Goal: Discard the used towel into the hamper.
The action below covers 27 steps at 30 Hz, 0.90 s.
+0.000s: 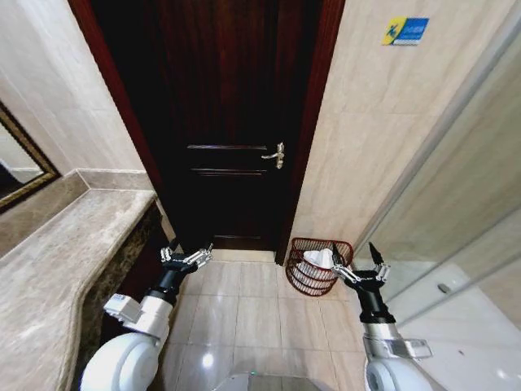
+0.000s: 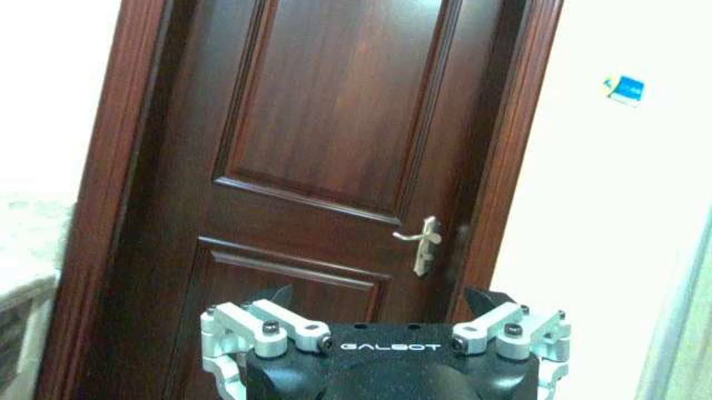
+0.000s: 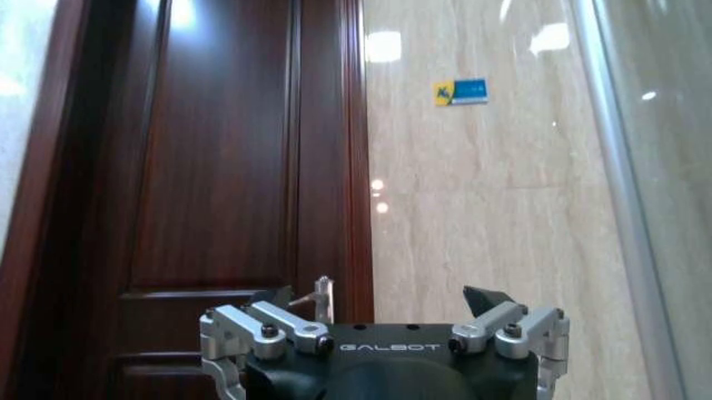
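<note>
Here, in the head view, the small round dark reddish-brown openwork wire hamper (image 1: 319,265) stands on the beige floor tiles at lower centre-right, against the tiled wall just right of the dark wooden panelled door (image 1: 228,122). A white crumpled towel (image 1: 318,259) lies inside it. The right gripper (image 1: 363,265) hangs at lower right, just beside the hamper's rim, fingers spread wide and empty. The left gripper (image 1: 186,257) sits at lower left, near the edge of the grey marble counter (image 1: 57,269), fingers also apart and holding nothing. A small blue and yellow sticker (image 1: 405,31) is at upper right on the wall; its writing cannot be read.

In the left wrist view, the left gripper (image 2: 382,312) fills the bottom edge, jaws wide, with "GALBOT" printed on its black body. The silver lever door handle (image 2: 421,243) is above it.

In the right wrist view, the right gripper (image 3: 383,308) is likewise marked "GALBOT", jaws wide and empty. The sticker (image 3: 461,92) shows in the upper middle.
</note>
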Available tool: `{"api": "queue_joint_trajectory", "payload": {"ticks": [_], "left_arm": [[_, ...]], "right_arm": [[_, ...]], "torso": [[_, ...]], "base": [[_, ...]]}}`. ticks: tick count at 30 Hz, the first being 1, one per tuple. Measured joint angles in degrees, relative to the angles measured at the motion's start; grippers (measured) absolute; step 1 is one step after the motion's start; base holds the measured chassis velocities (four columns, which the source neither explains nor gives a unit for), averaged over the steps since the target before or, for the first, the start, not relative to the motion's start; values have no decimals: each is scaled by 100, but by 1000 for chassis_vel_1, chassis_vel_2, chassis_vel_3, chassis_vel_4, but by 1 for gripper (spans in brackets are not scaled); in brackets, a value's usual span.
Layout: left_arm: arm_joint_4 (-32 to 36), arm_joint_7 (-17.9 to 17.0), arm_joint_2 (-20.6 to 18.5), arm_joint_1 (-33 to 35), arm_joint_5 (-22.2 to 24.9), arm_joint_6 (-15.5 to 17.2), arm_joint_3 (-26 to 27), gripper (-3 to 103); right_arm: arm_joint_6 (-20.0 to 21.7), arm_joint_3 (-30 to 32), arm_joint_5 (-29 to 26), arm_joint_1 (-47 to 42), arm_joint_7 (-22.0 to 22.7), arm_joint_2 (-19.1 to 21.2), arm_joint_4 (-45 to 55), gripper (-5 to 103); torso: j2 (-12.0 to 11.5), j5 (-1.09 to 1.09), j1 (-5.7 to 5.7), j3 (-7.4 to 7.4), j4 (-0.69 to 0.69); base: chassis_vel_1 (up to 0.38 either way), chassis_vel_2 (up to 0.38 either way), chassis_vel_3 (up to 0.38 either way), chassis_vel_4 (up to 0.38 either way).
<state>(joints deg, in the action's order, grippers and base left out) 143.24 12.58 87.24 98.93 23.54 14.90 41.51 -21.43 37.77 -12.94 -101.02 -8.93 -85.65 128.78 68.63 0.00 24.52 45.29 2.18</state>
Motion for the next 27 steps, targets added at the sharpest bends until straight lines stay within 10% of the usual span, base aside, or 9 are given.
{"api": "queue_joint_trajectory", "payload": {"ticks": [27], "left_arm": [[0, 0, 0, 0, 0, 0, 0, 100]], "right_arm": [[-341, 74, 32, -96, -215, -103, -115, 100]], "torso": [[0, 0, 0, 0, 1]], "base": [[2, -65, -61, 3]]}}
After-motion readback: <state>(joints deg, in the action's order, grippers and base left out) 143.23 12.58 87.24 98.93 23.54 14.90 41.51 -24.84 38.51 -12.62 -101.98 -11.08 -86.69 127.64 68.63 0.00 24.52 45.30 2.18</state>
